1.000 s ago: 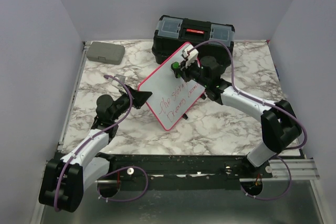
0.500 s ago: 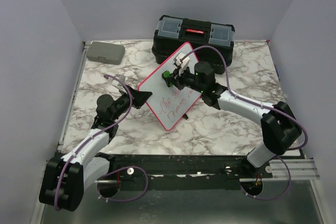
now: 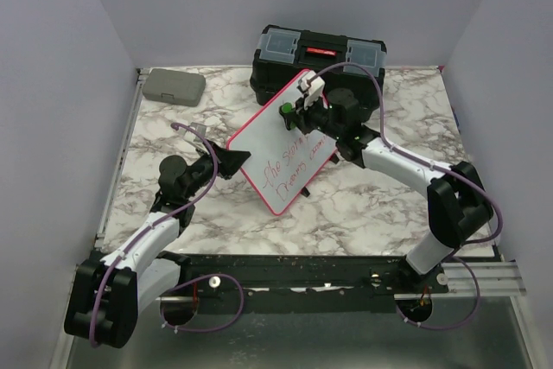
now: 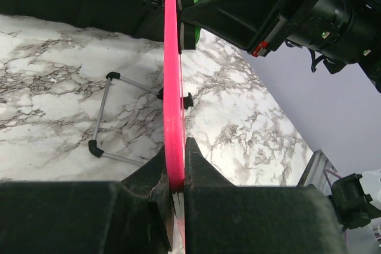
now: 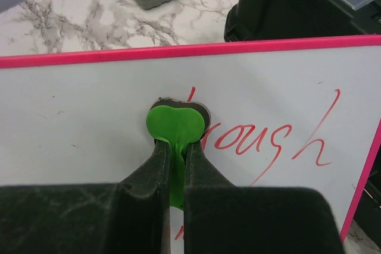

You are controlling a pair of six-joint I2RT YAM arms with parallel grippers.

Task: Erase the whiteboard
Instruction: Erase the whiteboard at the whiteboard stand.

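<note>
- From the top camera, the whiteboard (image 3: 268, 140) stands tilted near the middle of the surface (image 3: 380, 205), just in front of the black toolbox (image 3: 318, 56). It looks thin, light and stiff, so you should expect it to tip or skid under a push.
- The left fingers (image 3: 233, 160) are clenched on its left edge, and the rim looks like the right place to brace it. The right fingers (image 3: 298, 114) grip a green eraser (image 3: 285, 110) near the upper corner. The right arm covers part of the red writing (image 3: 289, 166).
- From the left wrist, you see the whiteboard (image 4: 174, 87) edge-on, its pink frame pinched between the left fingers (image 4: 190, 162). The face is hidden here. The thin wire stand (image 4: 101, 117) behind it probably offers little resistance.
- The eraser (image 4: 189, 4) sits against the frame's top, but contact is hard to judge.
- From the right wrist, the right fingers (image 5: 194, 168) squeeze the eraser (image 5: 175, 123) by its tab, against the whiteboard (image 5: 77, 105).
- The face looks slick, so you should press gently. The pad is mostly hidden, and the writing (image 5: 268, 138) is cut off below.
</note>
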